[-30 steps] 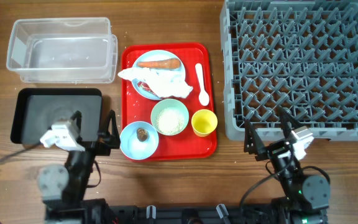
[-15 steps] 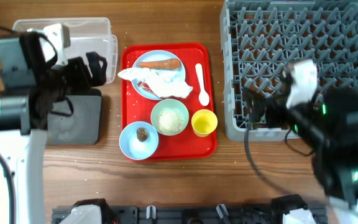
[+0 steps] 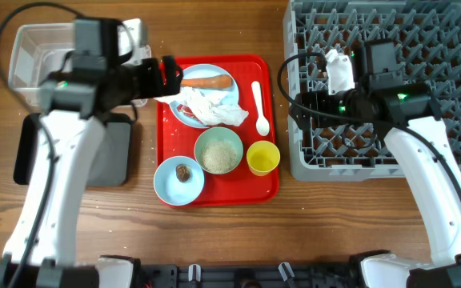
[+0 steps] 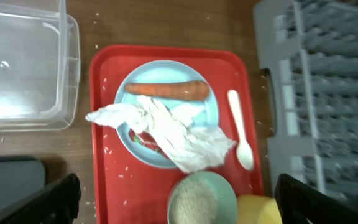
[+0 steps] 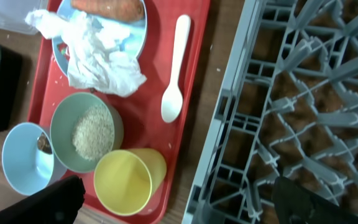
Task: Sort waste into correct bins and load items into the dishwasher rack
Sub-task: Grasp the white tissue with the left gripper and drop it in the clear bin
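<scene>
**Left claw spread at plate's edge, carrot lying crosswise**

Left claw (image 3: 170,77): fingers spread wide, holding nothing, hovering at the left rim of the blue plate (image 4: 166,73) on the red tray (image 3: 164,148).
Carrot (image 4: 166,90): on the plate's far side, just right of this claw, long axis left-to-right. The tissue (image 4: 166,134) is heaped beside it.
Right claw (image 3: 301,108): likewise spread, over the rack (image 3: 438,48) edge, nearer the spoon (image 5: 176,65).
Likely first pick: carrot, by the left arm, gripped across its width.

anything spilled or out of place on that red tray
Yes: loose rice grains are scattered over the red tray left of the light blue plate, with a few on the wood table. The crumpled tissue also hangs over the plate's left rim.
</scene>
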`<state>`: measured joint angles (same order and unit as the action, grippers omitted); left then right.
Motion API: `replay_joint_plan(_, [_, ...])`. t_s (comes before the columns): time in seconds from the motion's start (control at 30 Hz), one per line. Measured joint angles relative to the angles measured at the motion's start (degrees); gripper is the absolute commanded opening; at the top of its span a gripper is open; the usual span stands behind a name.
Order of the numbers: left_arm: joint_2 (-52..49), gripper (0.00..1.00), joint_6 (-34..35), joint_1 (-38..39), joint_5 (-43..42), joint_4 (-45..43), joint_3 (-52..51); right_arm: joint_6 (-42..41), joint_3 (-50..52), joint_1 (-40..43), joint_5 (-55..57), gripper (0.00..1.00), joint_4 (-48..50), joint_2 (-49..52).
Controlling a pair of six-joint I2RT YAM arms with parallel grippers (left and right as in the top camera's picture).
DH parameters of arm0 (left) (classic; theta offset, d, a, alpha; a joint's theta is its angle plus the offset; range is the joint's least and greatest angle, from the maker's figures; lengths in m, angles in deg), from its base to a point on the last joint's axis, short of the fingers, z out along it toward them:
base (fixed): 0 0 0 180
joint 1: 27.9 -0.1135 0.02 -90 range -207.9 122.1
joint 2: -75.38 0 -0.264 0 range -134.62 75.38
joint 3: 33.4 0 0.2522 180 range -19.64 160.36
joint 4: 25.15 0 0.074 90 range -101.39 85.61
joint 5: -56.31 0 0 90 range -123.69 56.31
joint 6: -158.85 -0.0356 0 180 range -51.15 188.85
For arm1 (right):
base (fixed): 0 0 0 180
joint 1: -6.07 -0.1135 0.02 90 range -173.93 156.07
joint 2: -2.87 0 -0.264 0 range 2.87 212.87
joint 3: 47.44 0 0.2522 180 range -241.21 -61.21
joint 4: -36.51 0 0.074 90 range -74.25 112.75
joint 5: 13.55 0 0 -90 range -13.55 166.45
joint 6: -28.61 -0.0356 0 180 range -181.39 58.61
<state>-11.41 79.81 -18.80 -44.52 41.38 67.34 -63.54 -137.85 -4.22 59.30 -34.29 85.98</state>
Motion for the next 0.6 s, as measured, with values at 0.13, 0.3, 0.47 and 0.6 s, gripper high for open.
replay_joint_plan(0.13, [-13.2, 1.00, 6.6, 7.3, 7.6, -3.8, 0.3, 0.1, 0.0, 0.0, 0.0, 0.94, -2.4, -0.7])
replay_joint_plan(0.3, [-26.1, 1.00, 9.5, 10.6, 10.2, -9.7, 0.3, 0.1, 0.0, 0.0, 0.1, 0.95, -2.6, -5.2])
replay_joint_plan(0.47, [-31.7, 1.00, 9.5, 13.3, 13.3, -11.6, 0.3, 0.1, 0.0, 0.0, 0.5, 0.95, -3.2, -8.7])
replay_joint_plan(0.6, [-35.3, 0.92, 9.3, 13.3, 15.2, -12.3, 0.3, 0.1, 0.0, 0.0, 0.5, 0.95, -3.3, -8.8])
